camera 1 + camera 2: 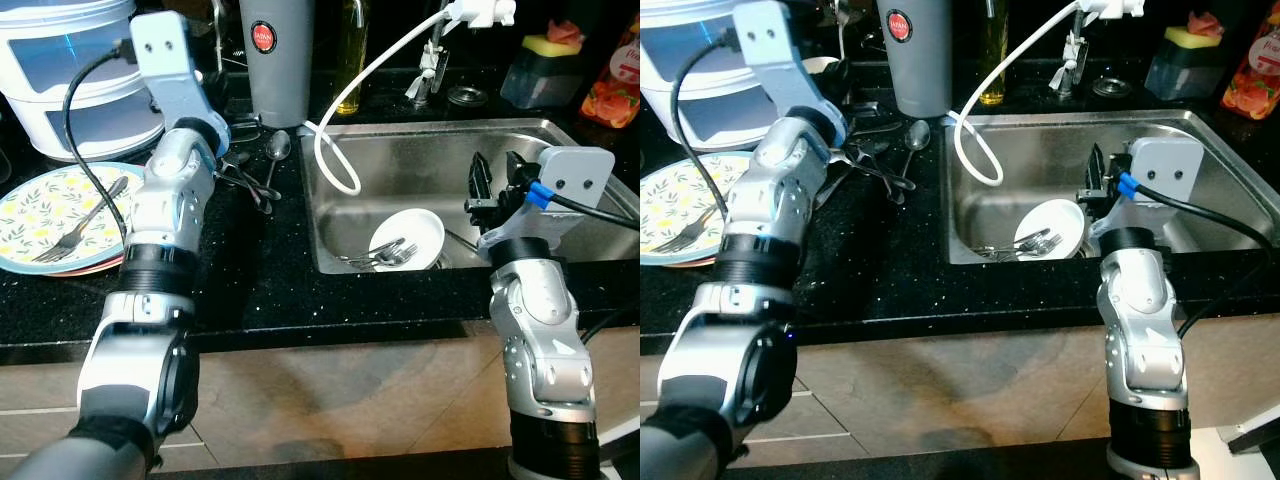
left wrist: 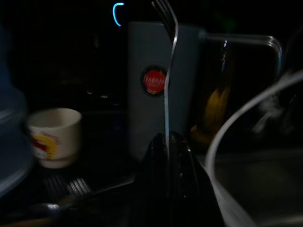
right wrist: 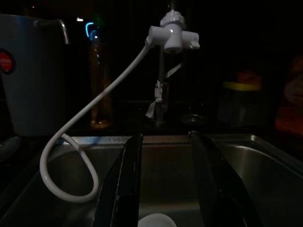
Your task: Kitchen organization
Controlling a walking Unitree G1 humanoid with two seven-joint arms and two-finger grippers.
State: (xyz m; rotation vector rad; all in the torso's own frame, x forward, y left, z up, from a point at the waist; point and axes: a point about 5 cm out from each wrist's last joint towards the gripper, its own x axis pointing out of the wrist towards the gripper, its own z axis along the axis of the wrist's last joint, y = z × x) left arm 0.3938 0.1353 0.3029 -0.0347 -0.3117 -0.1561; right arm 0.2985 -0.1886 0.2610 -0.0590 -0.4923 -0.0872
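My left gripper (image 2: 169,144) is shut on the handle of a metal fork (image 2: 169,71), held upright with its tines up. It hangs over the black counter in front of the grey jug (image 1: 277,60). My right gripper (image 1: 496,180) stands open over the steel sink (image 1: 430,132), with nothing between its fingers. Lower in the sink lies a white bowl (image 1: 410,236) with a few forks in it. Several utensils and a spoon (image 1: 277,148) lie on the counter by the left wrist. A patterned plate (image 1: 50,205) with a fork on it sits at the far left.
A white hose (image 1: 335,165) runs from the tap into the sink. A white cup (image 2: 54,135) stands left of the jug. A white and blue container (image 1: 70,70) is at the back left. An oil bottle (image 1: 352,50), a sponge holder (image 1: 545,70) and an orange bottle (image 1: 615,80) line the back.
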